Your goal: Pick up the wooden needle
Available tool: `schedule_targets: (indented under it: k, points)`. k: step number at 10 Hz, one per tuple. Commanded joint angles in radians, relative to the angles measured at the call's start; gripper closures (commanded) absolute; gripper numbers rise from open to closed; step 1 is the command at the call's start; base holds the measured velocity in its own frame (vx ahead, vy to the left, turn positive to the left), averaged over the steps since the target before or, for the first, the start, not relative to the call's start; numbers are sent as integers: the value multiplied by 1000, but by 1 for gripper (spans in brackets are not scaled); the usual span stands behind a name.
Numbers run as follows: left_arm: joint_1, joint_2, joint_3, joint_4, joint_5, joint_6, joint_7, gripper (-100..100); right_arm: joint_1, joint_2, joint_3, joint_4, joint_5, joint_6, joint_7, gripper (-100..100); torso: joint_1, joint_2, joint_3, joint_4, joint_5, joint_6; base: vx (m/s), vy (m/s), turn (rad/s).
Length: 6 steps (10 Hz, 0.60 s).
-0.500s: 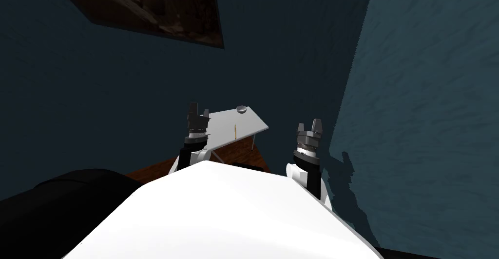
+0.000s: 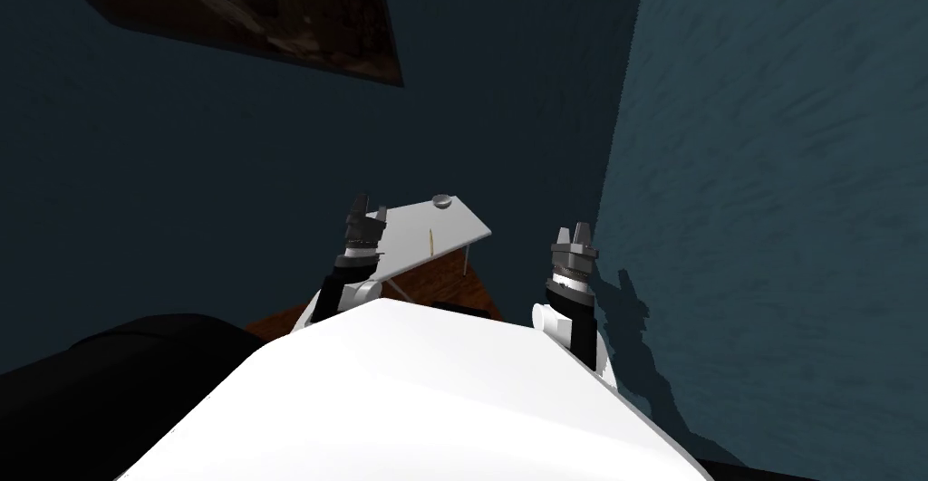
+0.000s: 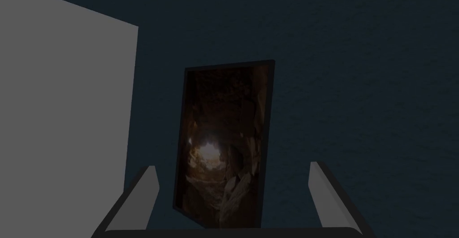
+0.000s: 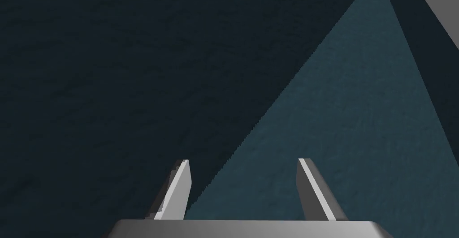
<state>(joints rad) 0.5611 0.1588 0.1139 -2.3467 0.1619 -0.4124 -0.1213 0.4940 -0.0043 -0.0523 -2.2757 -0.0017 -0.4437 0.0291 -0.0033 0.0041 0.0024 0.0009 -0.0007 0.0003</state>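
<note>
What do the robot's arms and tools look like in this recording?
Both arms match. The left arm and right arm have white links near the body, then black forearm sections and ribbed grey wrist collars with a pale band. The left tool and right tool are dark boxes, each carrying two thin, light grey, blade-like fingers with slanted tips.

The needle (image 2: pixel 430 242) lies on the table (image 2: pixel 456 225), at its near edge. The bowl (image 2: pixel 442 201) sits at the table's far edge, beyond the needle. The left gripper (image 2: pixel 360 206) is at the table's left side, and the right gripper (image 2: pixel 573 234) is right of the table, apart from it.
</note>
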Motion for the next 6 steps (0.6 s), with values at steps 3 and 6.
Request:
schedule_targets:
  k: [3,6]
  points:
    - [53,103,47,11,104,80,0,-100,0,0,0,0,0,0,0,0,0,0,0,0,0,0,-60,-62,-192]
    - [90,179,77,23,187,134,-3,-100,0,0,0,0,0,0,0,0,1,-1,0,0,0,-1,-42,-43,-145]
